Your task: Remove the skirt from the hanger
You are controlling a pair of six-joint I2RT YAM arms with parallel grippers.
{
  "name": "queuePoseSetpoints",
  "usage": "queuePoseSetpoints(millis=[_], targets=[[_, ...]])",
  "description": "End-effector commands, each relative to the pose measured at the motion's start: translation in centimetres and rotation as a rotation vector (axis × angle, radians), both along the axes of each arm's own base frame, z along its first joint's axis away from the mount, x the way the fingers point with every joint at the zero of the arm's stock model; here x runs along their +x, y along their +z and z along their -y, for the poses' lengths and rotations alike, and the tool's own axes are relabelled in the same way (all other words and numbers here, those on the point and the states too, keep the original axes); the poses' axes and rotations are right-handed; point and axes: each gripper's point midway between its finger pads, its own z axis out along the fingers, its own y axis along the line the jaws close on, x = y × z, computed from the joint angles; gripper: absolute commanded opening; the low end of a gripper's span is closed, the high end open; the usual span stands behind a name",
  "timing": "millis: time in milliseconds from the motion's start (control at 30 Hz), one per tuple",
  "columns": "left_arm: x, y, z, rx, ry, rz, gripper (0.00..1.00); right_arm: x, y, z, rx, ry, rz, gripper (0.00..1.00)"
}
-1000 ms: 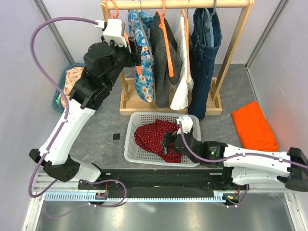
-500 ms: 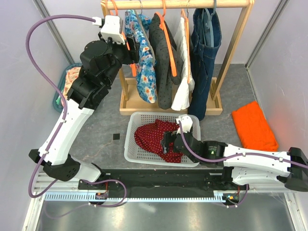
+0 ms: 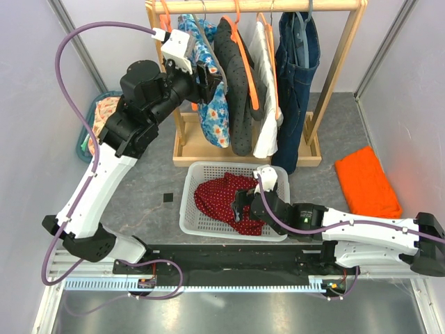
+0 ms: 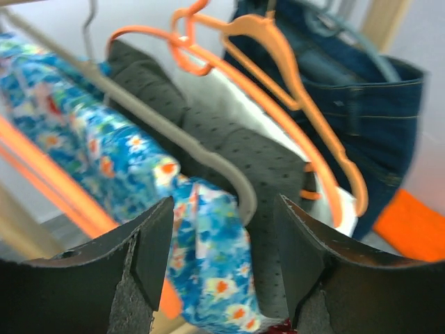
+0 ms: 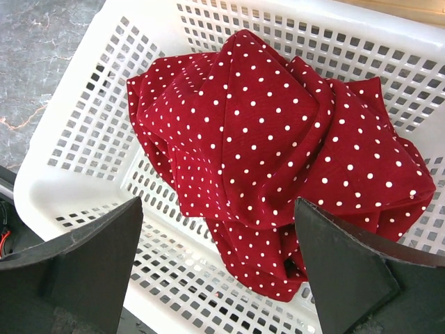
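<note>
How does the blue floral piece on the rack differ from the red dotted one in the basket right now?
The blue floral piece hangs draped over a grey hanger on the rack; the red dotted one lies crumpled in the white basket. The floral piece sits between the fingers of the open left gripper; the red one lies below the open right gripper. Both are patterned fabric.

Top view: left gripper (image 3: pixel 207 75) tips lost among hung clothes (image 3: pixel 240 90). Left wrist pic blurry; grey hanger (image 4: pixel 174 142) hook cut off at top. Basket (image 5: pixel 49 184) cropped right & bottom. Bin (image 3: pixel 81 139) half behind left arm.
</note>
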Motion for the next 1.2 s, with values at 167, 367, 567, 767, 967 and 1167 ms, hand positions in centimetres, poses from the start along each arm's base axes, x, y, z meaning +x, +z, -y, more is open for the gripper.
queuePoseSetpoints(millis=[167,367,567,767,967,1167], targets=[[-1.5,-1.8,1.8,-0.009,-0.128,-0.059,0.65,0.0,1.1,0.0,0.047,-0.009,0.007,0.96],[-0.2,-4.5,-1.6,-0.036,0.017,-0.149,0.63,0.1,1.1,0.7,0.041,-0.026,0.014,0.96],[-0.5,-5.0,-5.9,-0.035,0.153,-0.152,0.61,0.0,1.1,1.4,0.048,-0.036,0.020,0.96],[-1.9,-3.1,-7.1,-0.046,0.162,-0.105,0.59,-0.1,1.0,1.4,0.047,-0.033,0.014,0.96],[-1.6,0.0,-5.8,-0.111,0.113,-0.075,0.59,-0.3,0.9,1.3,0.055,-0.023,0.006,0.96],[1.6,5.0,-2.6,-0.224,0.046,-0.010,0.65,-0.8,0.7,-0.1,0.065,0.042,0.000,0.98]])
